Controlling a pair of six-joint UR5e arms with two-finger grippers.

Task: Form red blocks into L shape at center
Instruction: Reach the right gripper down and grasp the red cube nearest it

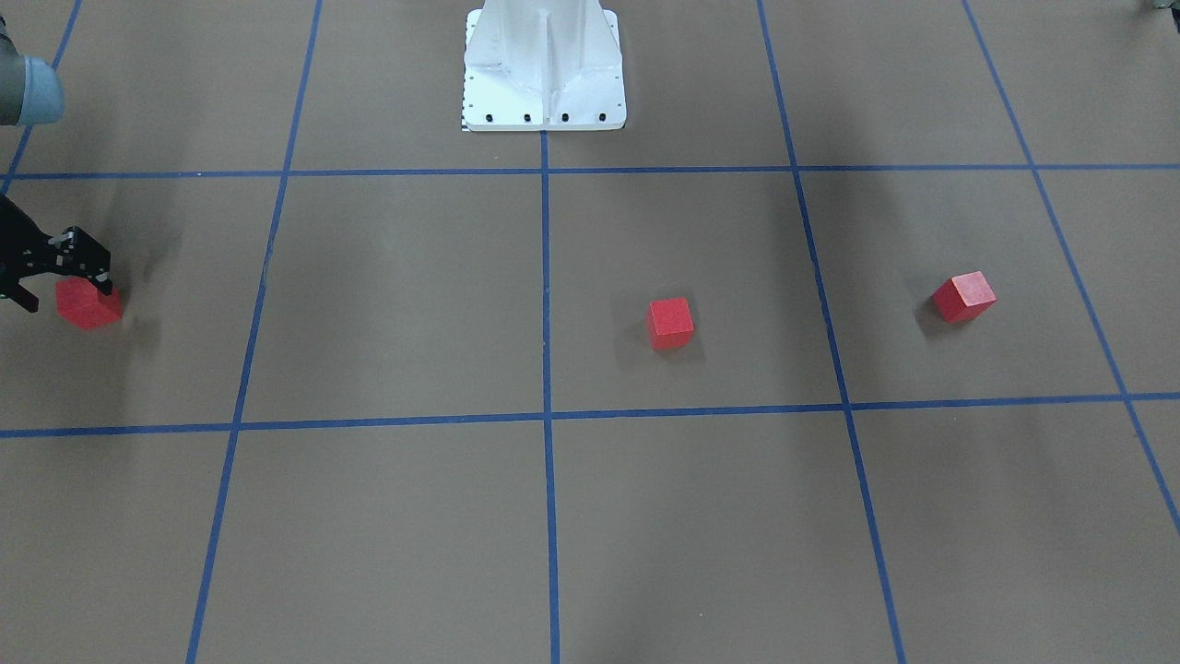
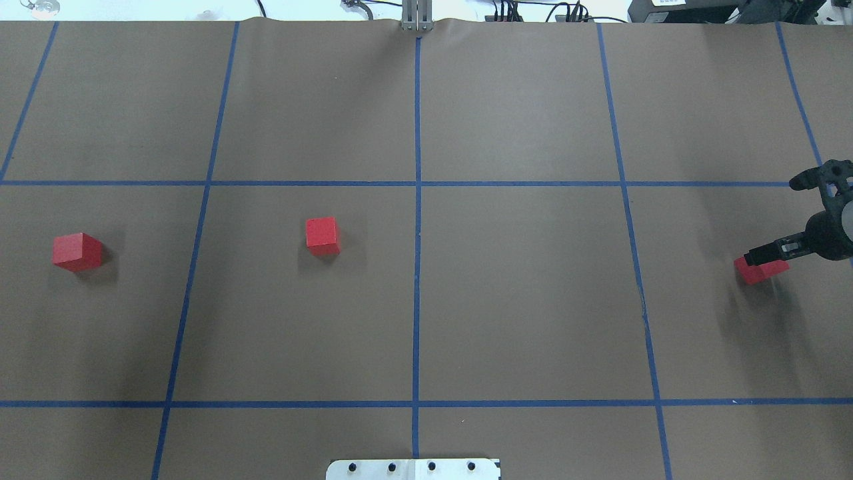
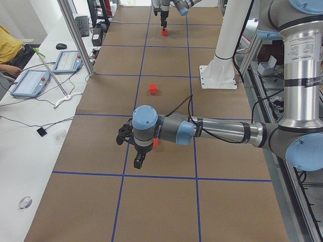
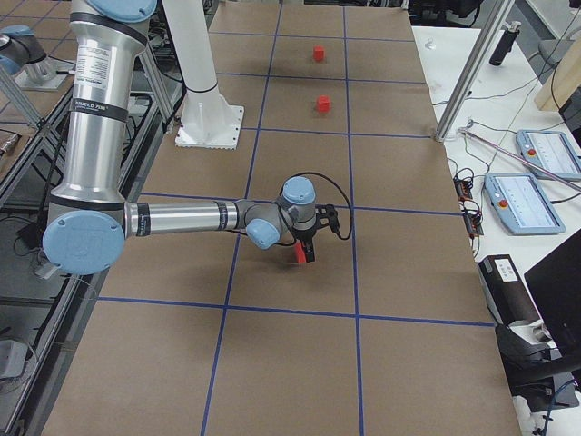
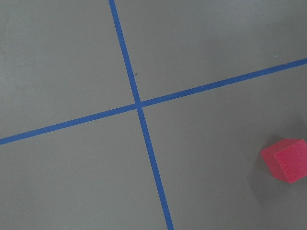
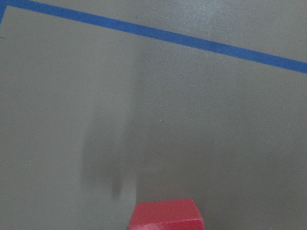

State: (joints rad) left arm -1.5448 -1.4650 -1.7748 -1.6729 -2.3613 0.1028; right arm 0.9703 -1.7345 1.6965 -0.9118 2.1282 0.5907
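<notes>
Three red blocks lie on the brown surface. One block [image 2: 322,235] [image 1: 670,323] sits just to the robot's left of the center [image 2: 417,293], where the central blue line runs. A second block [image 2: 76,251] [image 1: 963,297] lies far on the robot's left and also shows in the left wrist view [image 5: 285,160]. My right gripper [image 2: 766,259] [image 1: 66,288] is at the far right, its fingers on either side of the third block [image 2: 760,271] [image 1: 88,306] [image 6: 165,214], not yet shut on it. My left gripper [image 3: 139,160] hovers above the table; I cannot tell whether it is open.
The white robot base [image 1: 544,92] [image 2: 413,469] stands at the robot's table edge. A metal post [image 3: 75,35] and operator tablets [image 3: 30,80] line the far side. Blue tape lines divide the surface into squares.
</notes>
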